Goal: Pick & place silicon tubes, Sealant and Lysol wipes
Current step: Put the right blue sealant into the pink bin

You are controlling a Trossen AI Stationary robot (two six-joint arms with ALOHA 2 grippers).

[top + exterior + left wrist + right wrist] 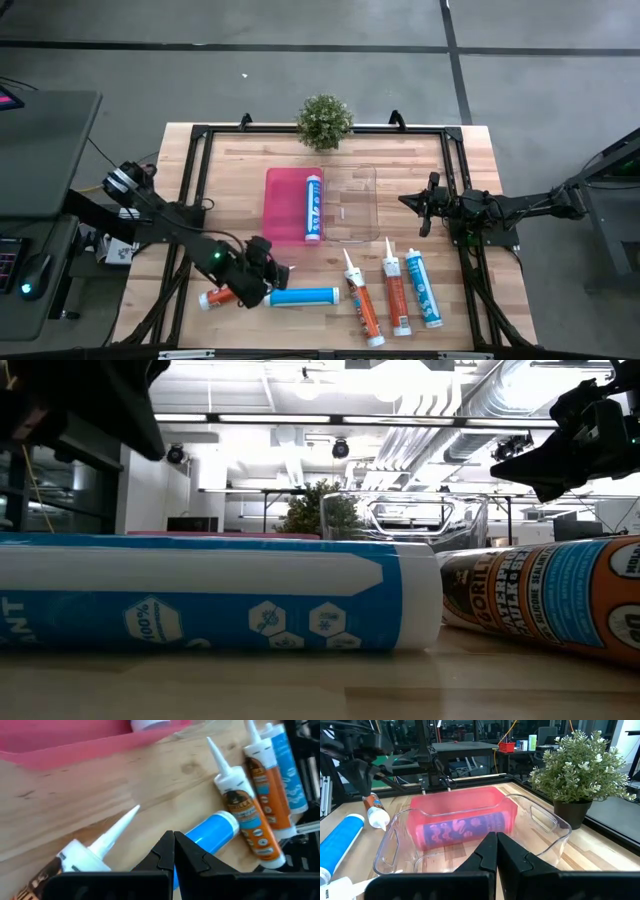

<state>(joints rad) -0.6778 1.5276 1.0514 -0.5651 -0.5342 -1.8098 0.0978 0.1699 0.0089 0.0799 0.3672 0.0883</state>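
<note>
My left gripper is shut and hovers well above the near left of the table, over the capped end of a blue tube lying flat; that tube also shows in the left wrist view. An orange sealant tube lies beside it, its white nozzle pointing toward the pink tray. Another blue-and-white tube lies in that tray. My right gripper is shut and hangs at the right side of the clear bin. No Lysol wipes show.
Three more tubes lie side by side near the front edge: two orange and one blue. A potted plant stands at the far edge. A black frame runs around the work area.
</note>
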